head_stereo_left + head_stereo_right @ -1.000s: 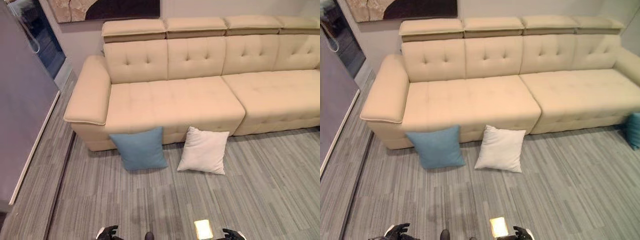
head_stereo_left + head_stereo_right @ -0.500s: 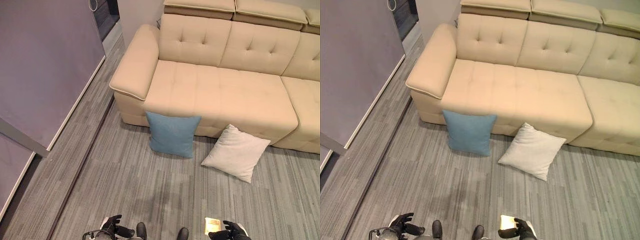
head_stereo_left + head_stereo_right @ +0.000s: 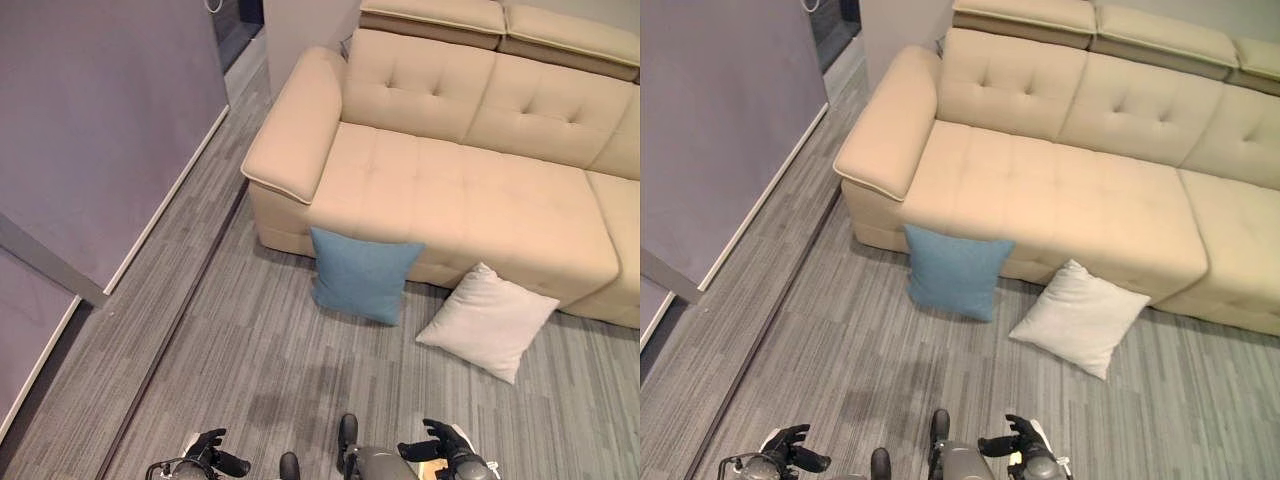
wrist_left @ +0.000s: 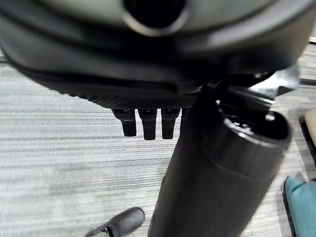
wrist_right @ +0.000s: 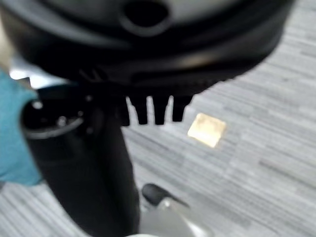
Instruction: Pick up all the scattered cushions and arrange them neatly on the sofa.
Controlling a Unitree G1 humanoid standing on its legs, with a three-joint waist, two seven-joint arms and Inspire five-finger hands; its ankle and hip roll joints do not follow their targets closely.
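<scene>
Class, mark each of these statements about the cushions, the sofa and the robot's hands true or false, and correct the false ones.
1. The blue cushion leans upright against the sofa front. True.
2. The white cushion lies on the sofa seat. False: it is on the floor, by the sofa's base.
3. Left hand holds a cushion. False: it is open and holds nothing.
4. Right hand is open and holds nothing. True.
5. The blue cushion is nearer the armrest than the white one. True.
</scene>
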